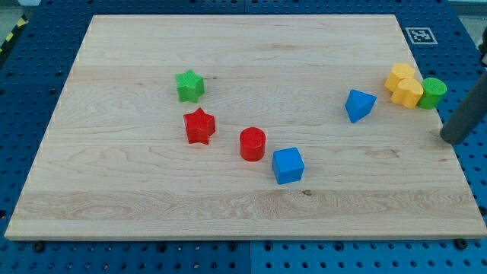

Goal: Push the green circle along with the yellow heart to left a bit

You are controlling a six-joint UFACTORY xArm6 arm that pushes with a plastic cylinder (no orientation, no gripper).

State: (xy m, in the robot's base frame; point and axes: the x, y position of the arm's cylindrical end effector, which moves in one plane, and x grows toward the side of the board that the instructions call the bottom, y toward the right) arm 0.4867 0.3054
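The green circle [433, 92] stands at the board's right edge, touching the yellow heart [409, 93] on its left. A second yellow block [399, 77] sits against the heart's upper left. My tip [450, 140] comes in from the view's right and rests at the board's right edge, below and slightly right of the green circle, apart from it.
A blue block [359, 105] lies left of the yellow pair. A blue cube [288, 165], a red cylinder [253, 144], a red star [199, 126] and a green star [189, 85] sit around the middle. The wooden board [114, 198] lies on a blue pegboard.
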